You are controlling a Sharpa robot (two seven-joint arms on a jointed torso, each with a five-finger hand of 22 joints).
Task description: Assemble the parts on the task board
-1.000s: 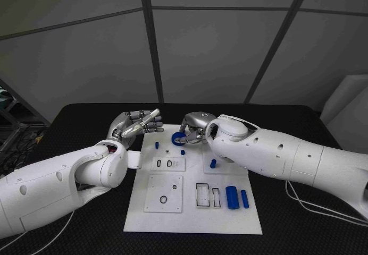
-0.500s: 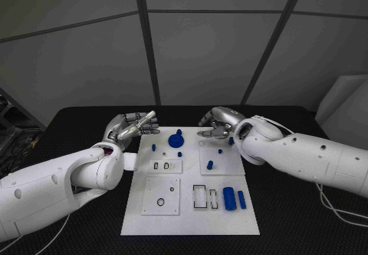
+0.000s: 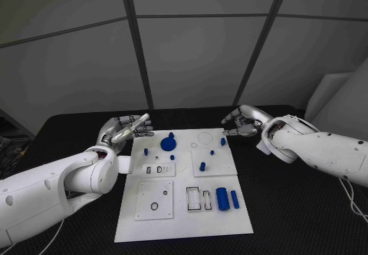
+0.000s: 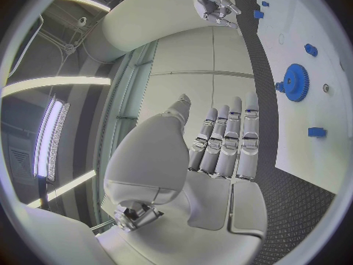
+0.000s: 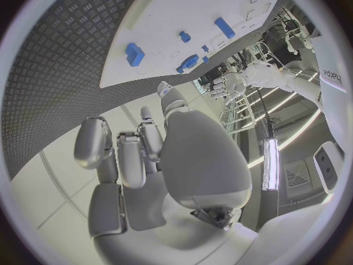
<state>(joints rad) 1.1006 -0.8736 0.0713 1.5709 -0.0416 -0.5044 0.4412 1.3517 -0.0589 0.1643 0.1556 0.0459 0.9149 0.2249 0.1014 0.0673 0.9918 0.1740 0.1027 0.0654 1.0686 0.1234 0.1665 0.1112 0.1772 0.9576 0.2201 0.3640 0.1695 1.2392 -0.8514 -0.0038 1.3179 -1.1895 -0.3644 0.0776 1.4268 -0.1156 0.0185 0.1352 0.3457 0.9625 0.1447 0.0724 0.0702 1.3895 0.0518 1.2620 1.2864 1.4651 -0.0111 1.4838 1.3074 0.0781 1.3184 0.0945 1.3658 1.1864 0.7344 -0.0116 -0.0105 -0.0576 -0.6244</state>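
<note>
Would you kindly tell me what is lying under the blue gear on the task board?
The blue gear sits flat on the white task board, near its far left corner. Whatever peg or hole lies beneath it is covered.

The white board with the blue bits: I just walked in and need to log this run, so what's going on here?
Right now nothing is being held. The left hand hovers at the task board's far left corner, the right hand off its far right corner, both with fingers apart. A blue gear sits on the board's far end, with small blue pegs nearby and two blue cylinders lying loose nearer the robot.
</note>
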